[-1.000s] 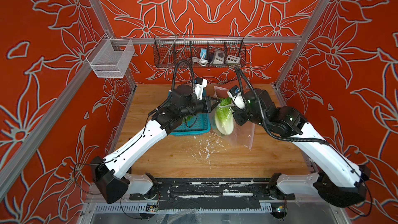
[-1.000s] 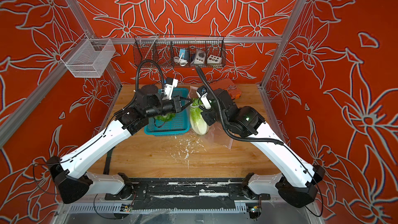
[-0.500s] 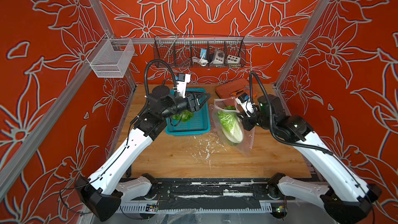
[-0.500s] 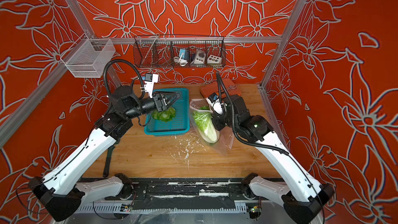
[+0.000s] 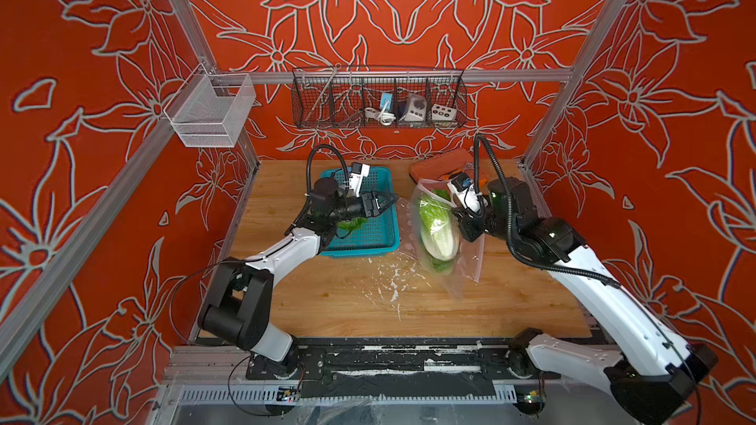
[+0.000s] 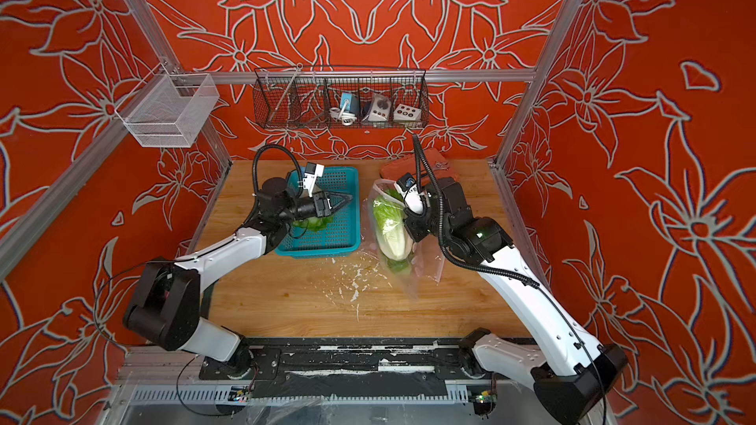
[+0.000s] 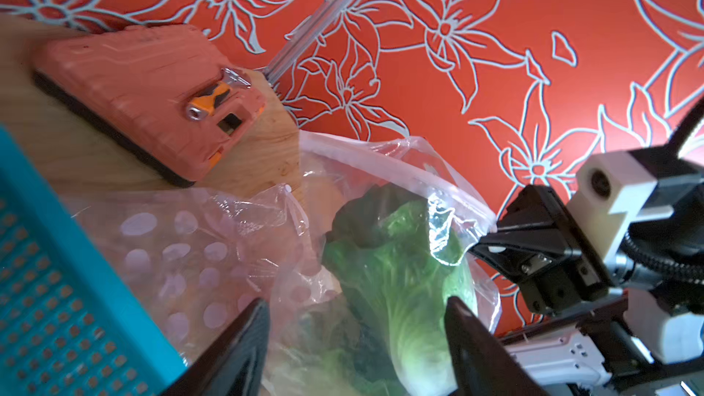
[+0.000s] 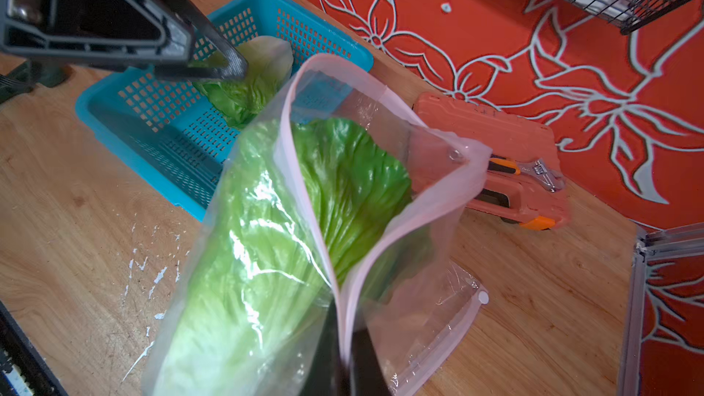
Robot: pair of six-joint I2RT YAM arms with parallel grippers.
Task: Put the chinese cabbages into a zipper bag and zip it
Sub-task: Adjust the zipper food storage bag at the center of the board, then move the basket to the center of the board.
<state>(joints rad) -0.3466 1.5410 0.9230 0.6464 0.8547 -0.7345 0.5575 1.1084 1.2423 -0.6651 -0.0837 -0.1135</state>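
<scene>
My right gripper [image 8: 343, 340] is shut on the rim of the clear zipper bag [image 8: 381, 238] and holds it up with its mouth open. One chinese cabbage [image 5: 437, 227] [image 8: 259, 238] lies inside the bag, white base down. Another cabbage [image 5: 352, 222] [image 8: 249, 81] sits in the teal basket [image 5: 360, 253], partly hidden under my left arm. My left gripper [image 5: 386, 200] [image 7: 354, 314] hovers open over the basket's right side, pointing at the bag, with nothing between its fingers. In both top views the bag [image 6: 403, 275] hangs right of the basket.
An orange tool case [image 5: 439, 162] with a wrench lies at the back right, behind the bag. A second flat clear bag [image 8: 442, 314] lies on the table under the held one. White scraps [image 5: 388, 280] dot the wood. A wire rack [image 5: 378, 98] hangs on the back wall.
My left gripper opened and drew back left over the basket. The right gripper shifted right with the bag, and the cabbage slid deeper.
</scene>
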